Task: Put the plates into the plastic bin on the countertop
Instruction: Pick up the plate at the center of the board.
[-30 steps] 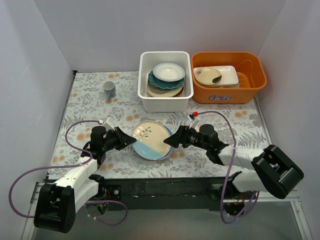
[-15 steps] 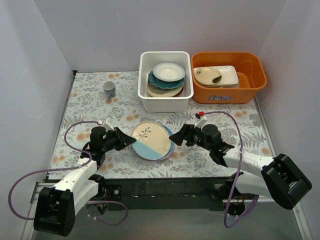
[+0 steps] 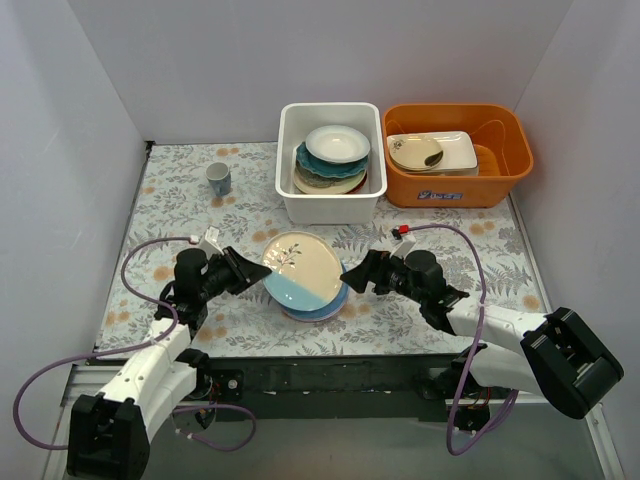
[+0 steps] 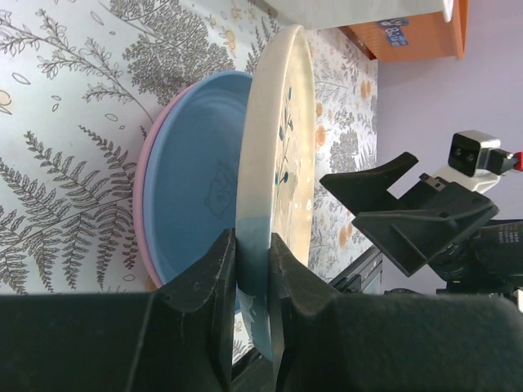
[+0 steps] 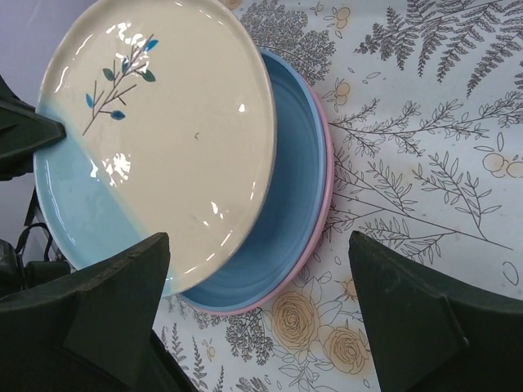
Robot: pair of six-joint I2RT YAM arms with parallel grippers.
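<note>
- Up off the stack comes the sprig plate (image 3: 300,268): since a second ago its left rim has risen and it now stands tilted, its face turned toward the right arm.
- The left claw (image 4: 249,245) is nipped tight on that plate's light-blue rim, one finger on each face. An edge grip like this is probably the only way to hold so flat a thing.
- The right claw (image 3: 358,273) has backed off a little to the right and spread wide. It holds nothing and hangs just beside the stack, its open jaws facing the raised plate. It looks ready to steady the plate or take it over.
- Under the raised plate, the blue plate (image 5: 286,204) lies nested in the pink plate (image 5: 324,155), both flat on the countertop (image 3: 180,200) near the middle of its near edge.
- The bin (image 3: 330,208) stands at the far edge, about midway along, with several plates (image 3: 337,143) already piled inside.
- An orange tub (image 3: 450,190) sits just right of the bin, toward the far right corner. A mug (image 3: 219,178) stands to the bin's left.
- Three plates remain outside the bin, by my count; the tilted one seems to be next, with a long carry to the far edge ahead of it.
</note>
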